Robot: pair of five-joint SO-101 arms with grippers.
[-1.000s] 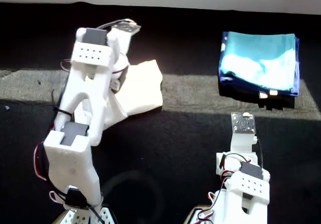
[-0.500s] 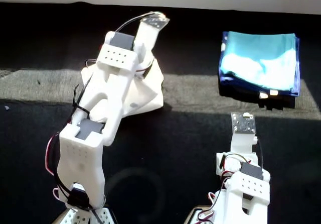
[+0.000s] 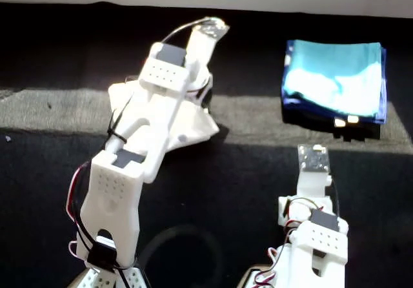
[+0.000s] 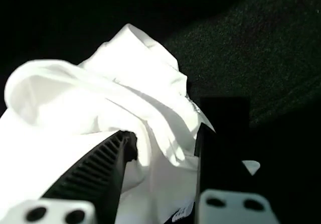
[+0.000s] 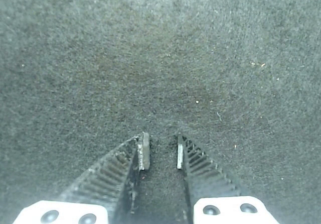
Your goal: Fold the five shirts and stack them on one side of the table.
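A crumpled white shirt lies at the back left of the dark table, in a sunlit band. My left gripper sits over it at the end of the outstretched left arm. In the left wrist view the left gripper is open around a bunched fold of the white shirt. A stack of folded shirts, light blue on top with darker ones beneath, rests at the back right. My right gripper sits low near the front right; its tips are nearly together over bare cloth, holding nothing.
The table is covered in dark cloth, with a bright strip of sunlight across the middle. A pale wall runs along the far edge. Open table lies between the white shirt and the stack.
The left arm has swung to the right and dragged the white shirt with it, bunching it more. The right arm and the stack have stayed put.
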